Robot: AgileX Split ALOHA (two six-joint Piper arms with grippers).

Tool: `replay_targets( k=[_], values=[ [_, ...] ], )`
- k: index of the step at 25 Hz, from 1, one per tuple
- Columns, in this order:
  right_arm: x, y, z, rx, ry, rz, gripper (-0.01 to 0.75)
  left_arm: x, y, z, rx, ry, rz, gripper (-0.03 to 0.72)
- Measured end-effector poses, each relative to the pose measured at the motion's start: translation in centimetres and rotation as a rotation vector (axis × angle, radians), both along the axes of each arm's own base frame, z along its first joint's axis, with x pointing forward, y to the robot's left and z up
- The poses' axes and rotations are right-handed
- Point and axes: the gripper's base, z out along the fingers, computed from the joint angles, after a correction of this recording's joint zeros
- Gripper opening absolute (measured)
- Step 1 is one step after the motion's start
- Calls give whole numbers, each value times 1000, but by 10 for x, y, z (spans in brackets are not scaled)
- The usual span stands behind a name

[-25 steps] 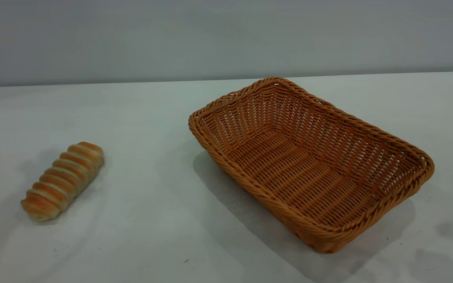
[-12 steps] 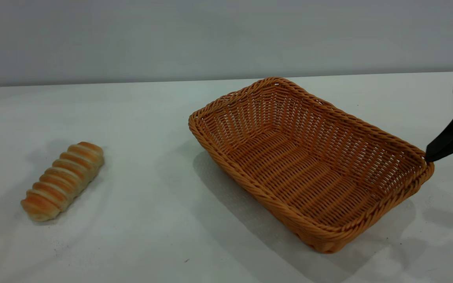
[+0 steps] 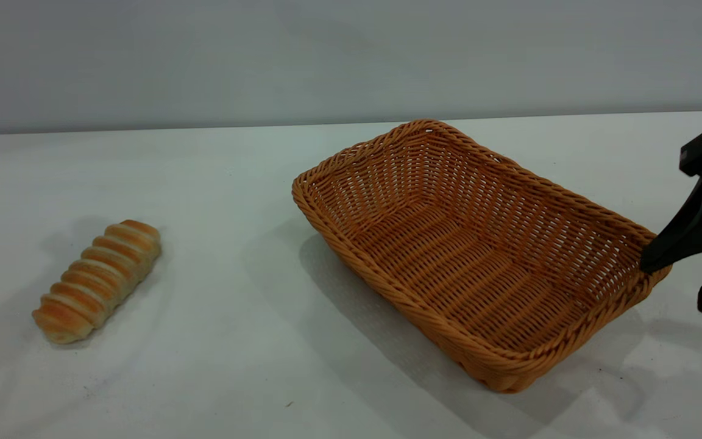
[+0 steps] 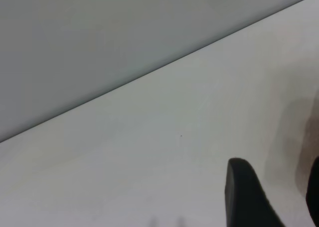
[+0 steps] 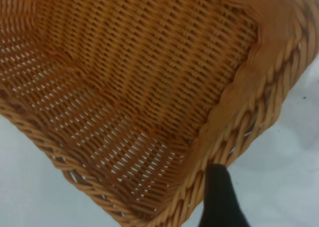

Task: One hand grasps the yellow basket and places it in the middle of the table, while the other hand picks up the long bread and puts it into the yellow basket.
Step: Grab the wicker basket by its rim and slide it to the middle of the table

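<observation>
Right end effector (image 3: 671, 283) spread wide astride braided rim at right corner of yellow basket (image 3: 479, 256); long bread (image 3: 98, 280) well apart on surface (image 3: 217, 341).

We only get part of the right gripper (image 3: 673, 285): the exterior view's right edge chops it off, so we see two dark jaws straddling the yellow basket (image 3: 479, 256) at its corner rim, nothing behind them. The right wrist view crops the basket on several sides. From the left wrist we catch just two dark tips of the left gripper (image 4: 279, 197), with the bottom edge cutting them.
</observation>
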Motion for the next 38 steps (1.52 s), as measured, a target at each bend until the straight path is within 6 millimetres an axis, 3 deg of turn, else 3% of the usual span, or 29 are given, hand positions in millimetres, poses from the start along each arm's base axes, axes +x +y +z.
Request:
replay_targets(
  k=[6, 12, 23, 32, 35, 38],
  values=[
    [2, 4, -10, 11, 18, 0, 472, 0, 0, 0, 1, -3, 3, 372],
    [16, 24, -14, 4, 5, 55, 472, 1, 0, 0, 0, -4, 4, 372],
    [22, 24, -41, -20, 90, 49, 472, 2, 1, 1, 6, -20, 14, 372],
    [45, 52, -66, -28, 121, 125, 473, 2, 1, 1, 10, -23, 14, 372],
    [46, 53, -74, -30, 141, 124, 434, 3, 2, -1, 12, -24, 17, 372],
    [48, 53, -75, -23, 142, 109, 318, 5, 2, -4, 13, -18, 20, 372]
  ],
)
